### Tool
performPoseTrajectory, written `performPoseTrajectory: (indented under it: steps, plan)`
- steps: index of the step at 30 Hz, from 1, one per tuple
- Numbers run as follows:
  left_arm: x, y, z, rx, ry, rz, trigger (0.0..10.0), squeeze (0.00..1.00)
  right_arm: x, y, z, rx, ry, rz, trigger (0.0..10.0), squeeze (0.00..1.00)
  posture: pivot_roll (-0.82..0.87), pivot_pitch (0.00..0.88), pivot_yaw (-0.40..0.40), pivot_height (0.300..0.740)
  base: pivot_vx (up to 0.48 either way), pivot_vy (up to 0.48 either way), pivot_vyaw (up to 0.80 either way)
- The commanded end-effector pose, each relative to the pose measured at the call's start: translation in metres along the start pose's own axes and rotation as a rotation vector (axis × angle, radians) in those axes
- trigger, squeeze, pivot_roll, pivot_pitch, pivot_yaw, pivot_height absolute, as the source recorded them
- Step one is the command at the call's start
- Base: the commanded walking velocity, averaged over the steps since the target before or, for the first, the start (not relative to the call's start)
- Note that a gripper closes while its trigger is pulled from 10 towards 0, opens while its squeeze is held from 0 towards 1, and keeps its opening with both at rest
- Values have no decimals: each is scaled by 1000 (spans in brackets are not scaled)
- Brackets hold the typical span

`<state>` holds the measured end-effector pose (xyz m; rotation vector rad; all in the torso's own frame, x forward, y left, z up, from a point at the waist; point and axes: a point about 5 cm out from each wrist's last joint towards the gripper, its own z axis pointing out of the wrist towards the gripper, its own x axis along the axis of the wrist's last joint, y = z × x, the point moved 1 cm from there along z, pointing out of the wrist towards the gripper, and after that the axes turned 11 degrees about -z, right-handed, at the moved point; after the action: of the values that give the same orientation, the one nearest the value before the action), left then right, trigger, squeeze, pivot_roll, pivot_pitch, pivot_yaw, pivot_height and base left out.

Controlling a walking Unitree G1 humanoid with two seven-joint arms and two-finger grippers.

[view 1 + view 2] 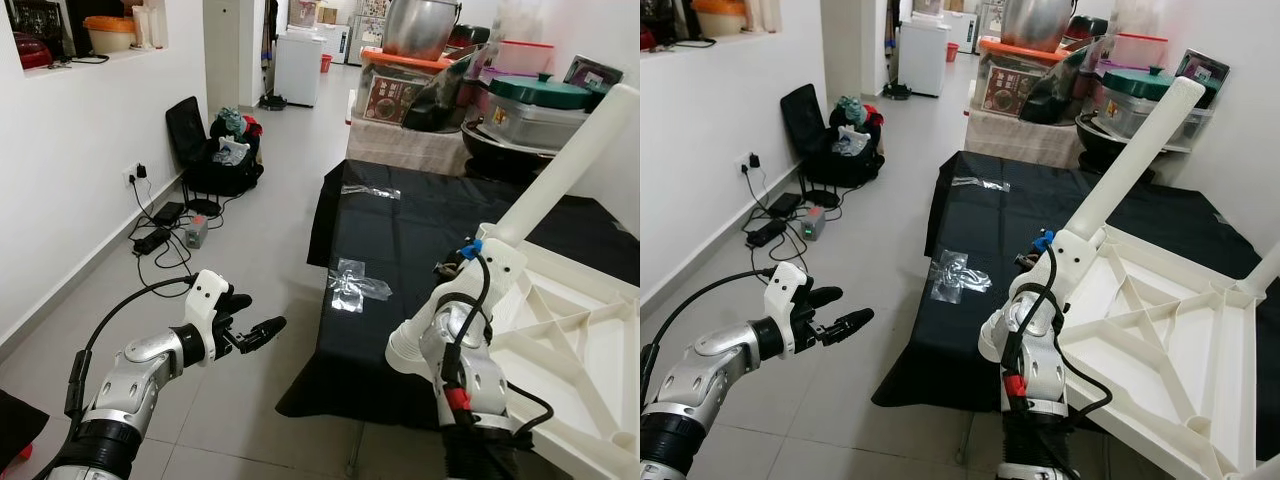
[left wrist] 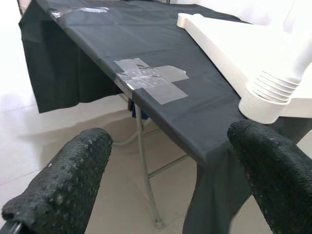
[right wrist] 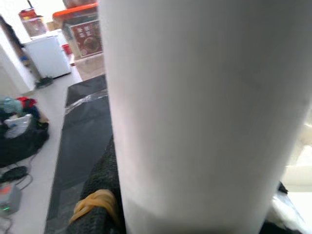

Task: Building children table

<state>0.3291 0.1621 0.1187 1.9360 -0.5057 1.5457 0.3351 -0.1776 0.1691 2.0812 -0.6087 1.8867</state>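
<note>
One white tabletop (image 1: pixel 1170 340) lay upside down on the black-draped work table (image 1: pixel 990 215), and I had the right gripper (image 1: pixel 462 262) clamped around a loose white leg (image 1: pixel 1130 160) beside the tabletop's corner. I judged a crooked push could jam or tip the leg. My left gripper (image 1: pixel 250 335) hung spread wide, empty, above the floor (image 1: pixel 290 170).
</note>
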Motion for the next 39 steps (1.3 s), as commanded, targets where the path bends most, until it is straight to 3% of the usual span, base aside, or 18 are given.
performPoseTrajectory:
  steps: [1,2,4,5,6,7,9,10,13,16,19,26,27,28,31,33,34,39]
  plan:
    - [3,2,4,-11,-3,14,10000,0,-25,6,6,67,-152,2,10000,0,83,0,-91,740,0,0,0]
    - [3,2,4,-11,-3,14,10000,0,-25,6,6,67,-152,2,10000,0,83,0,-91,740,0,0,0]
    - [4,1,3,-12,-4,15,10000,0,15,-13,6,241,-47,62,10000,0,83,0,-90,740,0,0,0]
    - [4,1,3,-12,-4,15,10000,0,15,-13,6,241,-47,62,10000,0,83,0,-90,740,0,0,0]
    - [4,0,3,-12,-4,17,10000,0,33,-18,5,297,-2,76,10000,0,83,0,-89,740,0,0,0]
    - [4,0,3,-12,-4,17,10000,0,33,-18,5,297,-2,76,10000,0,83,0,-89,740,0,0,0]
    - [6,-1,2,-13,-2,18,10000,0,65,-27,3,391,74,94,10000,0,87,0,-89,740,0,0,0]
    - [6,-1,2,-13,-2,18,10000,0,65,-27,3,391,74,94,10000,0,87,0,-89,740,0,0,0]
    - [7,-3,0,-9,-2,20,10000,0,96,-27,2,456,153,112,10000,0,92,0,-87,740,0,0,0]
    - [7,-3,-1,-8,-2,20,10000,0,102,-25,4,466,165,115,10000,0,92,0,-87,740,0,0,0]
    - [6,-3,-3,-8,-6,20,10000,0,119,-12,9,449,207,123,10000,0,90,0,-83,740,0,0,0]
    - [5,-2,-1,-12,-8,19,10000,0,126,-7,9,464,201,168,10000,0,86,0,-79,740,0,0,0]
    - [6,-2,-1,-14,-8,18,10000,0,126,-6,10,468,165,251,10000,0,86,0,-78,740,0,0,0]
    - [6,-2,-1,-14,-8,18,10000,0,126,-6,10,468,165,251,10000,0,86,0,-78,740,0,0,0]
    - [6,-1,-1,-21,-13,15,10000,0,124,-10,17,490,-12,640,10000,0,87,0,-71,740,0,0,0]
    - [6,-1,-1,-21,-13,15,10000,0,124,-10,17,490,-12,640,10000,0,87,0,-71,740,0,0,0]
    - [5,-1,-2,-24,-17,12,10000,0,133,-16,16,519,-50,774,10000,0,85,0,-68,740,0,0,0]
    - [2,1,-2,-33,-22,7,10000,0,142,-28,8,576,-63,799,10000,0,86,0,-70,740,0,0,0]
